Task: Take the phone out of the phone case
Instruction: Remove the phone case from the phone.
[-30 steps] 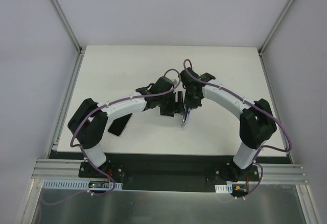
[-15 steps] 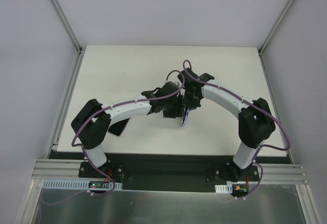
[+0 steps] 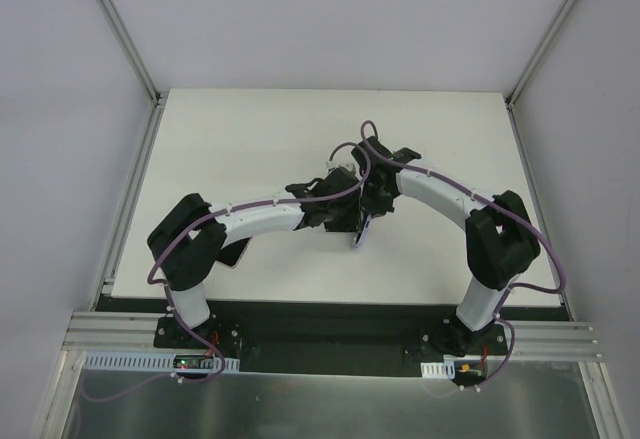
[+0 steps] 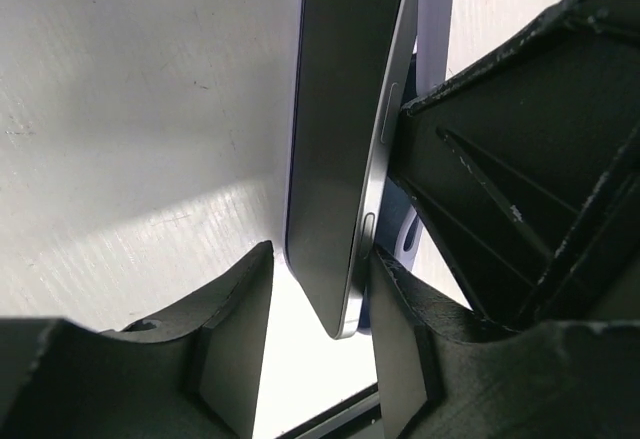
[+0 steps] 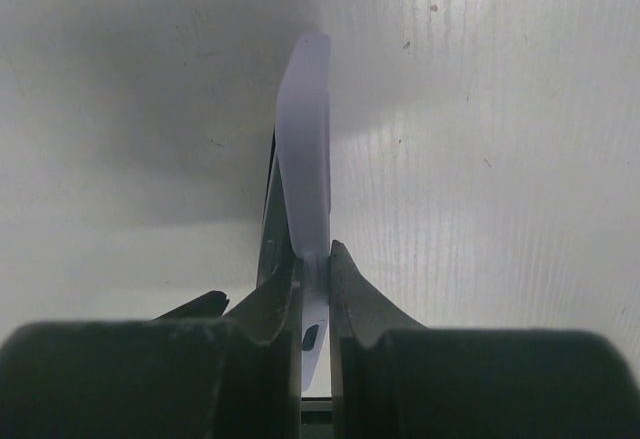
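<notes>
Since the case needed anchoring, the right hand was clenched on its lilac rim, holding it upright on edge mid-desk. Phone: dark, partly parted from the case. Left hand: fingers flanking the phone, presumably to pull it free; whether clamped could not be told.

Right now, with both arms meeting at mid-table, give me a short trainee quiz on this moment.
1. Which gripper is clamped on the thin lavender phone case?
2. True or false: the dark phone with a silver metal edge lies flat, screen up.
3. Fill in: the fingers of the left gripper stand on either ___ of the phone's lower end.

Key: 1. the right gripper. 2. false, it stands on edge. 3. side.
</notes>
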Motion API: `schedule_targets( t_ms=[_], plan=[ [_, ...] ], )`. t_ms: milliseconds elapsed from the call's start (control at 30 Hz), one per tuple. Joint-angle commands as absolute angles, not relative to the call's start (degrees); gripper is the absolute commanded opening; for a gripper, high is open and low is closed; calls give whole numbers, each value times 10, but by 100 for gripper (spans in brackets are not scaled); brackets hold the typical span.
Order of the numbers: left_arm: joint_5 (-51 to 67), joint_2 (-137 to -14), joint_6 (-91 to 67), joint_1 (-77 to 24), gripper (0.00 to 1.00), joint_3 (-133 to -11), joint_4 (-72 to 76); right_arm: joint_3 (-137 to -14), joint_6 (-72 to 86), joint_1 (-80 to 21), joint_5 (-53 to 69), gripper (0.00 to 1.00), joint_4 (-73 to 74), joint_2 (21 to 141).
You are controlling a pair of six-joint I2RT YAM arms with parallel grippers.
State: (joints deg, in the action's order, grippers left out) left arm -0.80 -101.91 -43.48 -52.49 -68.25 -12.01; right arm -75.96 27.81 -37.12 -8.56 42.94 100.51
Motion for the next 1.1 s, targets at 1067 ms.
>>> schedule_targets(
  t_ms=[1067],
  plan=[
    [-151,-1080,-405,-556,0,-605,-182,-626,174,-321,-25,1,392,916]
  ],
)
